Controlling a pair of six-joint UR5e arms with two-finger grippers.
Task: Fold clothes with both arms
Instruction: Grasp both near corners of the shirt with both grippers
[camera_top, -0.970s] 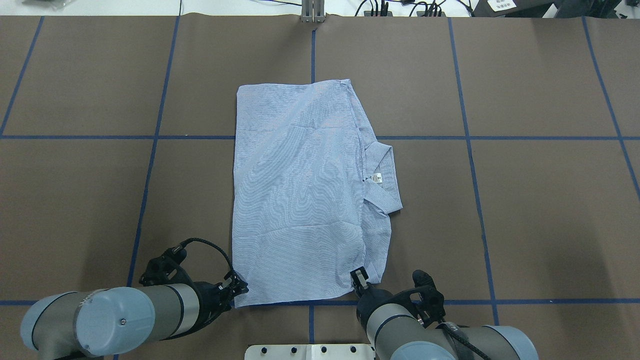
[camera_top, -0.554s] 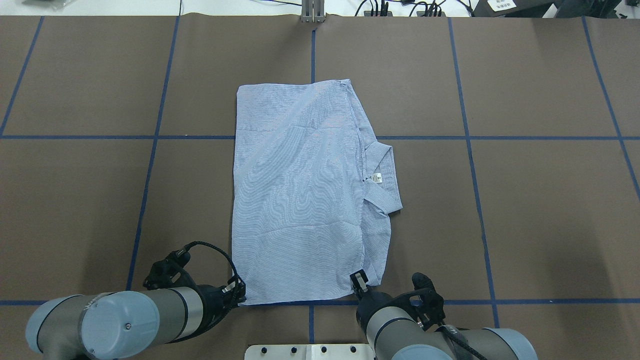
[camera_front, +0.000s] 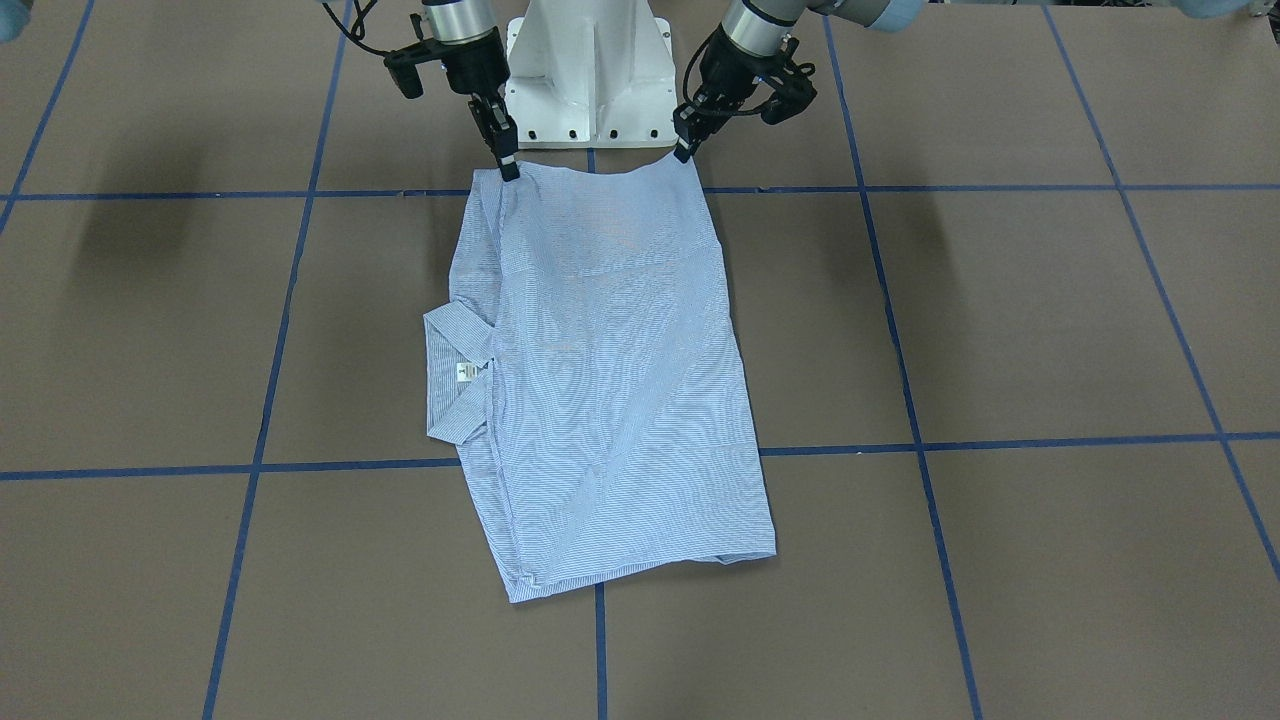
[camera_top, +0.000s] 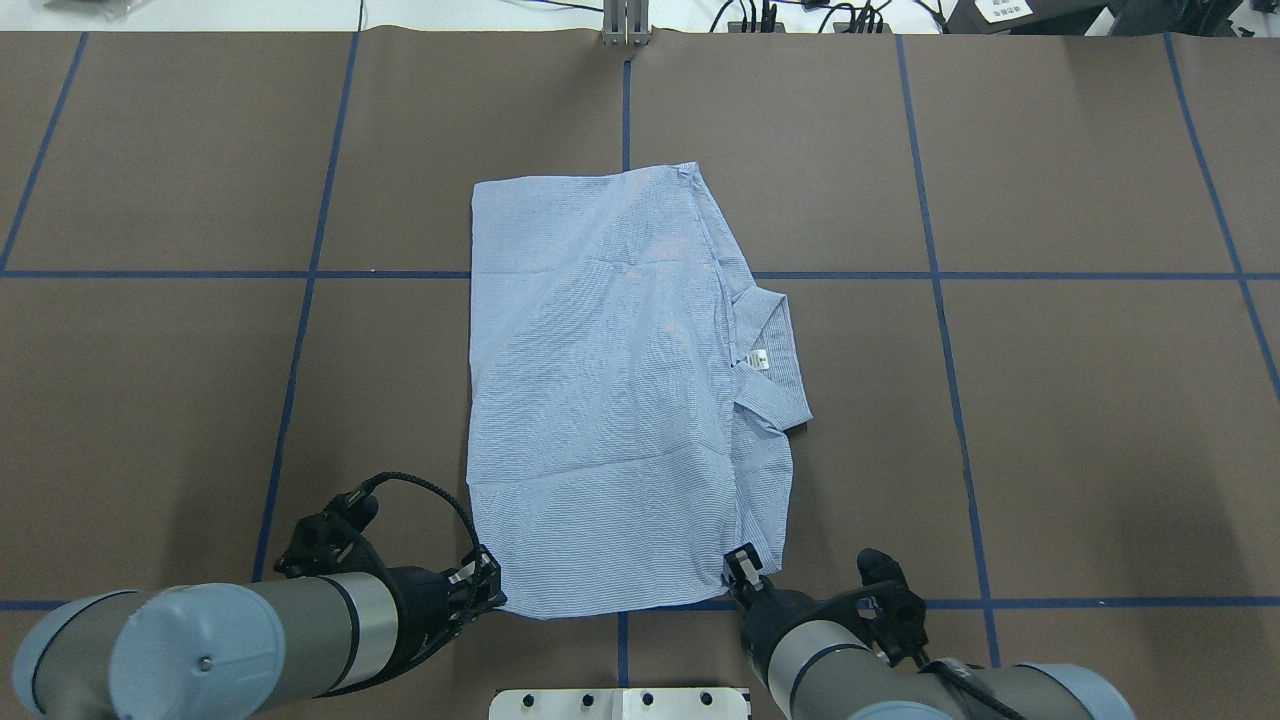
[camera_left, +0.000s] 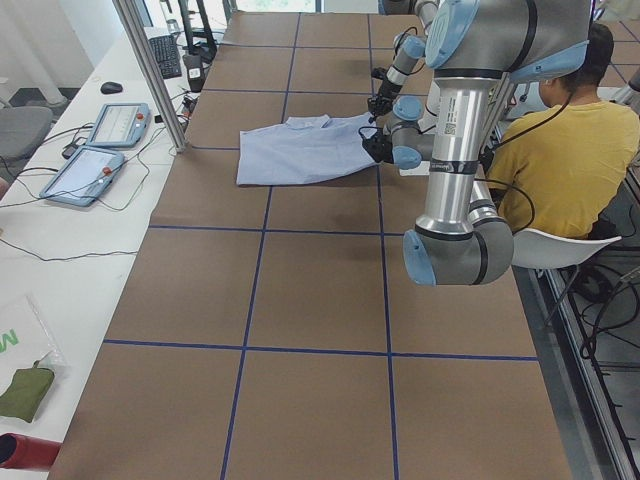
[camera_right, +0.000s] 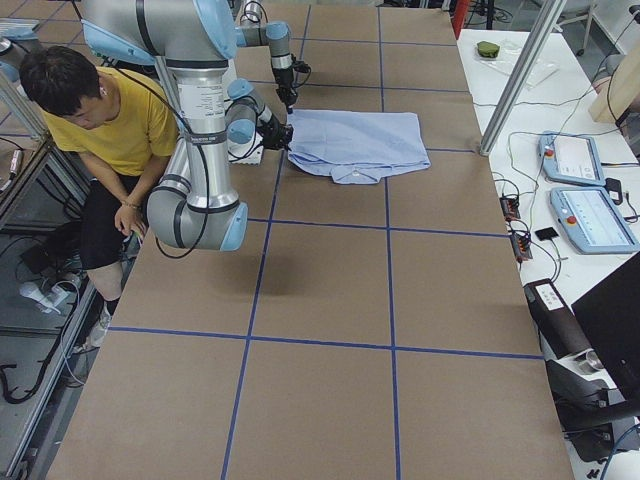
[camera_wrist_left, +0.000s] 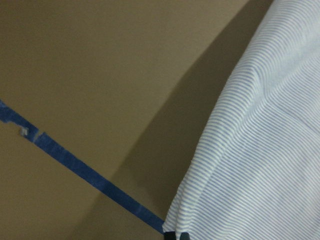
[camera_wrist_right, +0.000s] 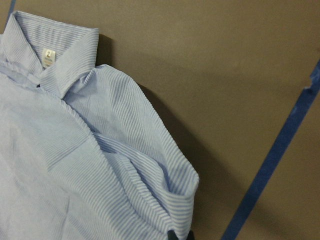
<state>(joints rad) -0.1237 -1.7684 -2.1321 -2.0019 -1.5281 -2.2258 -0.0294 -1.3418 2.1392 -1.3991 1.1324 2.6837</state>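
Note:
The light blue striped shirt (camera_top: 610, 390) lies folded on the brown table, with its collar and white neck label (camera_top: 757, 358) sticking out on the right. It also shows in the front view (camera_front: 600, 380). My left gripper (camera_top: 490, 590) is shut on the shirt's near left corner, seen in the front view (camera_front: 685, 150) and the left wrist view (camera_wrist_left: 175, 235). My right gripper (camera_top: 740, 570) is shut on the near right corner, seen in the front view (camera_front: 508, 168) and the right wrist view (camera_wrist_right: 180, 234). Both corners are held slightly above the table.
The white pedestal base (camera_front: 590, 60) stands just behind the shirt's near edge. Blue tape lines (camera_top: 940, 275) divide the brown table. A person in a yellow shirt (camera_left: 560, 150) sits behind the robot. Control tablets (camera_left: 95, 150) lie on a side table beyond the far edge.
Both grippers have shifted a little to the right and toward the robot, taking the shirt's near edge with them. The far part of the shirt lies flatter.

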